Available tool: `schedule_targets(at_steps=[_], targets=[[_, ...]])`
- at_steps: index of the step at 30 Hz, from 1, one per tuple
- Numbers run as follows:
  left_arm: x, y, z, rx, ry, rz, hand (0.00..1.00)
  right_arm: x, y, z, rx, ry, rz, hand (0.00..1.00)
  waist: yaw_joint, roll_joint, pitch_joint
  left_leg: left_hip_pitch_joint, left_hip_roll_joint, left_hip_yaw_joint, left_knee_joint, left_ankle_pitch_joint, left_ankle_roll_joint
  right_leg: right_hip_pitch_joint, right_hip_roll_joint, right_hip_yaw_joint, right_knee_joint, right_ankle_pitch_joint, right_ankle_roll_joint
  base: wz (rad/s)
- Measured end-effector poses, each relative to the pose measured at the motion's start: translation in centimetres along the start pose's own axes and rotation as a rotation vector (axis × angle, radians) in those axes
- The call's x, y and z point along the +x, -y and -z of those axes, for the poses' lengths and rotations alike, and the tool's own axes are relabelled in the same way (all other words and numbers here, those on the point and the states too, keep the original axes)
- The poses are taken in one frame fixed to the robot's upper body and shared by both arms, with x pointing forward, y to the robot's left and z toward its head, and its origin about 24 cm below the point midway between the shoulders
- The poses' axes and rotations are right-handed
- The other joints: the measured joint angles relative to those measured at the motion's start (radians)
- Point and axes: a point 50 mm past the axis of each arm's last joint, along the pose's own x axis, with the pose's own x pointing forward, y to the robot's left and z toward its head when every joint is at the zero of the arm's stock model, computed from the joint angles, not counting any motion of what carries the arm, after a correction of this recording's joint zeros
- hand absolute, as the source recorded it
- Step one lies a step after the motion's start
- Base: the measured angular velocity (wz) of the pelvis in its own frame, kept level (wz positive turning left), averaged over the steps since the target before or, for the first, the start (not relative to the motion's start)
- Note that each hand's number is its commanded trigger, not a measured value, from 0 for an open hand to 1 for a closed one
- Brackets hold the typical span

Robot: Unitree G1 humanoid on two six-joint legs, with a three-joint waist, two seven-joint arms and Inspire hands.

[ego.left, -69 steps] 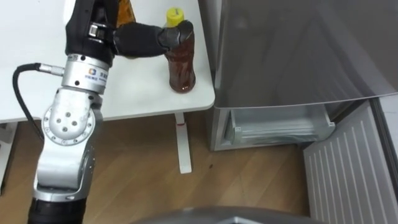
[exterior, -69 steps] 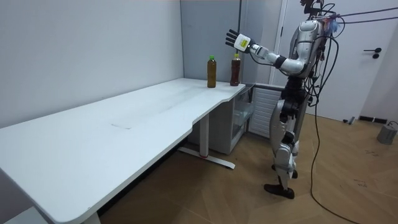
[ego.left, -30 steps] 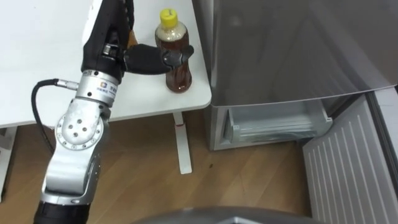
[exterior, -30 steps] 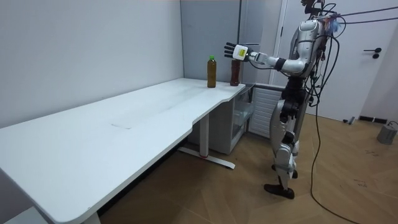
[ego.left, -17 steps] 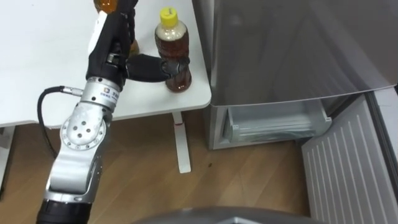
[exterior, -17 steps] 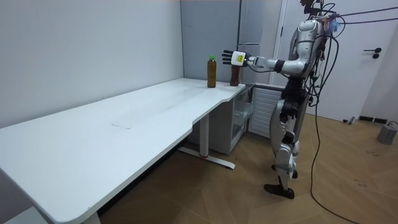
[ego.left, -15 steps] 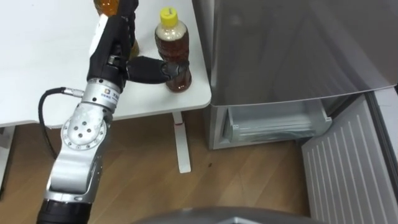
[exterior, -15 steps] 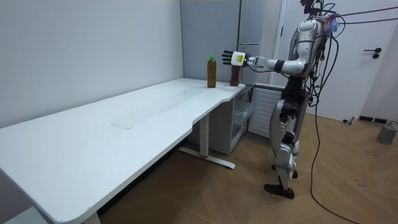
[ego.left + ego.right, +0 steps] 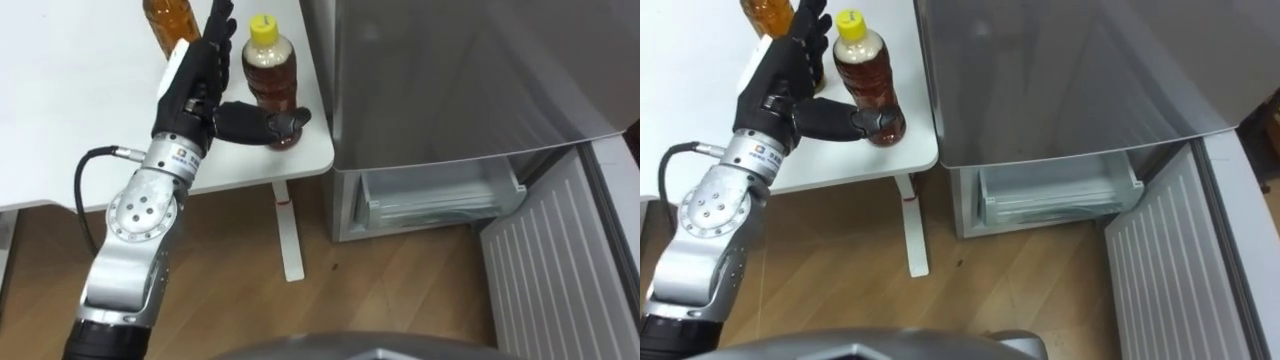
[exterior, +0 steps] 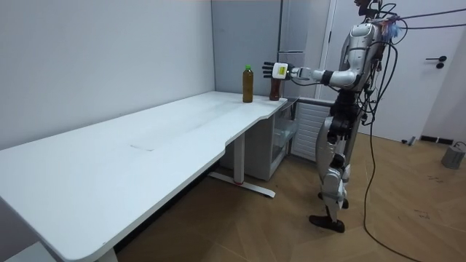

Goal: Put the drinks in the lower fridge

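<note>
A brown drink bottle with a yellow cap [image 9: 270,75] stands upright near the white table's right corner [image 9: 315,160]. My left hand [image 9: 195,85] is open just to its left. The fingers are straight and point away from me, and the thumb lies across the front of the bottle's lower part. A second amber bottle [image 9: 165,22] stands behind the hand, partly hidden by the fingers. In the room view I stand at the table's end with my left hand [image 10: 280,70] held level beside the brown bottle [image 10: 274,84] and the green-capped bottle [image 10: 247,84].
The grey fridge [image 9: 450,70] stands right beside the table's edge. Its lower door [image 9: 555,270] is swung open to my right, showing a pale drawer [image 9: 440,195] low inside. Wooden floor and a table leg [image 9: 290,235] lie below.
My left arm has come down from above the bottle's cap to beside its body. The thumb now sits lower on the bottle. Both bottles have stayed put.
</note>
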Motion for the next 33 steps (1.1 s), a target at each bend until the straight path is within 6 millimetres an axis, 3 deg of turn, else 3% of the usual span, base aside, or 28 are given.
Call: schedule_targets(at_steps=[4, 11, 30, 31, 32, 33], targets=[[0.0, 0.0, 0.0, -0.027, -0.003, 0.004, 0.00, 0.0, -0.1, -0.1, 0.001, -0.002, -0.002, 0.00, -0.003, 0.001, -0.0005, -0.003, 0.002, 0.005, 0.001, 0.000, 0.000, -0.007, 0.001, 0.003, 0.000, 0.000, 0.000, -0.02], [0.1, 0.1, 0.1, -0.139, -0.012, 0.028, 0.00, 0.0, -0.1, -0.1, 0.003, 0.000, -0.012, 0.00, -0.013, 0.012, -0.0083, -0.018, 0.003, 0.010, 0.004, 0.000, 0.000, -0.022, 0.002, 0.009, 0.005, 0.001, -0.001, -0.02], [0.9, -0.4, -0.9, -0.136, 0.025, 0.025, 0.00, 0.0, -0.4, 0.3, 0.011, -0.029, -0.060, 0.00, -0.021, 0.026, -0.0009, -0.019, 0.003, 0.011, 0.002, 0.000, 0.000, -0.020, 0.003, 0.009, 0.000, 0.001, -0.002, 0.00], [0.9, -0.4, -0.9, -0.136, 0.025, 0.025, 0.07, 0.0, -0.4, 0.3, 0.011, -0.031, -0.063, 0.00, -0.021, 0.026, -0.0008, -0.019, 0.003, 0.011, 0.002, 0.000, 0.000, -0.021, 0.003, 0.009, 0.000, 0.001, -0.002, 0.00], [0.9, -0.4, -0.9, -0.137, 0.023, 0.025, 0.52, 0.0, -0.5, 0.5, 0.013, -0.040, -0.068, 0.00, -0.020, 0.025, -0.0006, -0.019, 0.003, 0.011, 0.002, 0.000, 0.000, -0.021, 0.003, 0.009, 0.000, 0.001, -0.002, 0.00], [1.0, -0.4, -0.9, -0.136, 0.021, 0.027, 0.65, 0.0, -0.5, 0.5, 0.014, -0.043, -0.067, 0.00, -0.019, 0.025, -0.0005, -0.019, 0.003, 0.011, 0.002, 0.000, 0.000, -0.021, 0.003, 0.009, 0.000, 0.001, -0.002, 0.00]])
